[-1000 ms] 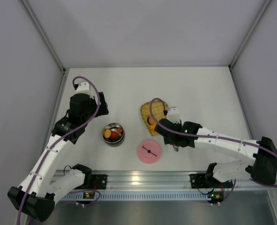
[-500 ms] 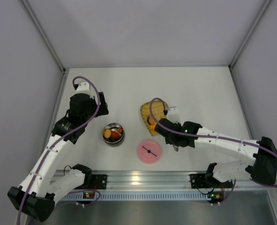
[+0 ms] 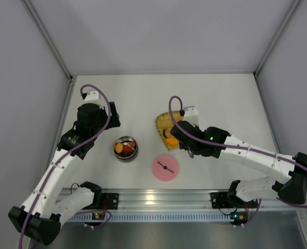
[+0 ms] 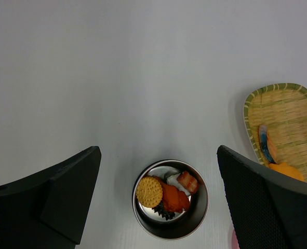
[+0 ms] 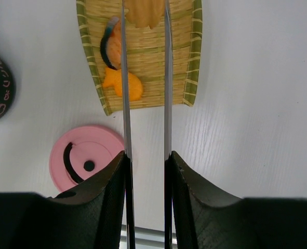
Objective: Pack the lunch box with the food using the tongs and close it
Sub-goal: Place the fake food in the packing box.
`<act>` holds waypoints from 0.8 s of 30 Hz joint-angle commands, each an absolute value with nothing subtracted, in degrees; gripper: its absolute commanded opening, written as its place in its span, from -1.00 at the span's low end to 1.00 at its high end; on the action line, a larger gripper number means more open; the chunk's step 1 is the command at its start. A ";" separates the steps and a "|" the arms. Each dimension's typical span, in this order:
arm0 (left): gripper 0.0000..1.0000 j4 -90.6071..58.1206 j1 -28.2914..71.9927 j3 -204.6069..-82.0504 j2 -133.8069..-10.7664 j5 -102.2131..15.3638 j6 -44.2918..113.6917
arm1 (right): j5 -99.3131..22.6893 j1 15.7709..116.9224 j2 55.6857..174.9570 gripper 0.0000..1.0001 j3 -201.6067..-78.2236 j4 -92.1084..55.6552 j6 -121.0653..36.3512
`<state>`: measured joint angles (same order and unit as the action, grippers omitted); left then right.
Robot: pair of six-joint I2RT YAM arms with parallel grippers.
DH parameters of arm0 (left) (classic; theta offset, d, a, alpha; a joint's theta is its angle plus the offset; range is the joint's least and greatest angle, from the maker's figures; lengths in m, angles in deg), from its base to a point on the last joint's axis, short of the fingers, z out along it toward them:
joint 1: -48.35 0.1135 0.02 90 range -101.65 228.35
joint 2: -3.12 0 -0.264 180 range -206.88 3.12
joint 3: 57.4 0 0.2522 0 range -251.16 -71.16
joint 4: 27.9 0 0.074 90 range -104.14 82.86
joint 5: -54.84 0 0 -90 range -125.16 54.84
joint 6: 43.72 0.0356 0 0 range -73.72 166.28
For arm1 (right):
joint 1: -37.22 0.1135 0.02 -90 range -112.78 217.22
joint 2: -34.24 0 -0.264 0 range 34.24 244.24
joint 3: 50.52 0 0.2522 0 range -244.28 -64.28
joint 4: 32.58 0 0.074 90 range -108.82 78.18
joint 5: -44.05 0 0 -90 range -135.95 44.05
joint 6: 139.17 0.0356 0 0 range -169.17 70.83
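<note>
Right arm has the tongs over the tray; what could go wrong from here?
1. The right claw pinches the tongs well back from their tips, which flank a pale piece at the tray; a weak squeeze could drop it in transit.
2. The lunch box already holds several pieces; more piled in may keep the pink lid from seating.

Worktop [image 3: 221, 98] layout: three items near centre.
Lunch box [image 3: 125, 148] stands left, with food [image 4: 163, 194] in it. The lid [image 3: 165, 168] lies right of it and nearer. The tray [image 3: 161, 124] lies just beyond the lid, carrying further pieces [image 5: 123, 85]; tongs [image 5: 167, 78] extend over it.
</note>
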<state>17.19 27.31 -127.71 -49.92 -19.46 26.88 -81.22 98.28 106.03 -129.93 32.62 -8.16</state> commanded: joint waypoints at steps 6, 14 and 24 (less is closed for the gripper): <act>0.97 16.45 27.69 -127.76 -49.53 -19.43 26.68 | -75.93 101.29 109.64 -0.35 -137.75 26.54 -11.99; 0.97 16.45 27.70 -127.67 -49.53 -19.43 26.68 | -69.26 107.62 117.55 -0.35 -144.69 20.30 -13.22; 0.97 16.45 27.61 -127.76 -49.61 -19.34 26.68 | -65.47 110.78 125.64 -0.35 -149.62 16.77 -13.84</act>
<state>17.21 27.31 -127.71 -49.92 -19.44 26.86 -66.71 109.49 124.63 -145.93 21.86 -13.21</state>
